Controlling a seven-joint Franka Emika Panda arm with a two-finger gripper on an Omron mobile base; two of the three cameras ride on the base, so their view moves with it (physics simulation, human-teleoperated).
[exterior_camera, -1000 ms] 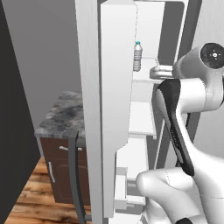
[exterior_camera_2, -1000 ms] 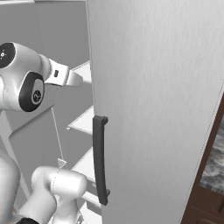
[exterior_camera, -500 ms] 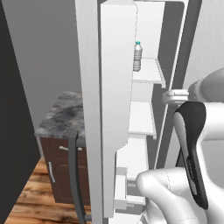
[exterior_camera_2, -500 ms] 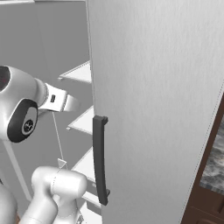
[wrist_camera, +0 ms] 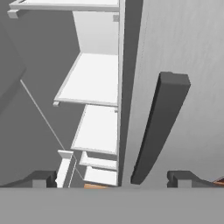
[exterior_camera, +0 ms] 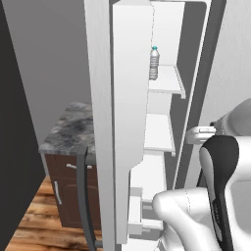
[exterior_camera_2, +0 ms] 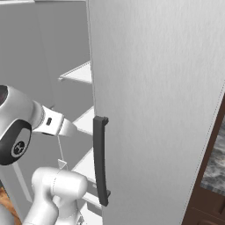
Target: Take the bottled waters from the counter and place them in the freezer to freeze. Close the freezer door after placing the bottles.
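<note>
One bottled water [exterior_camera: 153, 63], clear with a pale label and a bluish cap, stands upright on an upper white shelf [exterior_camera: 166, 81] inside the freezer. The freezer door [exterior_camera: 128, 122] stands wide open, showing its white inner lining edge-on, with its dark handle [exterior_camera: 83, 196] low on the left. My gripper [wrist_camera: 113, 180] is open and holds nothing. It hangs in front of the freezer opening and looks along the white shelves [wrist_camera: 94, 78] and the neighbouring door's handle. The counter is partly in view.
The plain silver refrigerator door [exterior_camera_2: 162, 96] is closed on the right, and its long dark handle [exterior_camera_2: 100, 162] is close to my arm [exterior_camera_2: 17, 132]. A narrow marble-topped cabinet [exterior_camera: 68, 132] stands left of the open door, on a wooden floor [exterior_camera: 34, 225].
My arm has dropped and drawn back from the upper shelf towards the base. The bottle stays on its shelf, and the gripper has stayed open.
</note>
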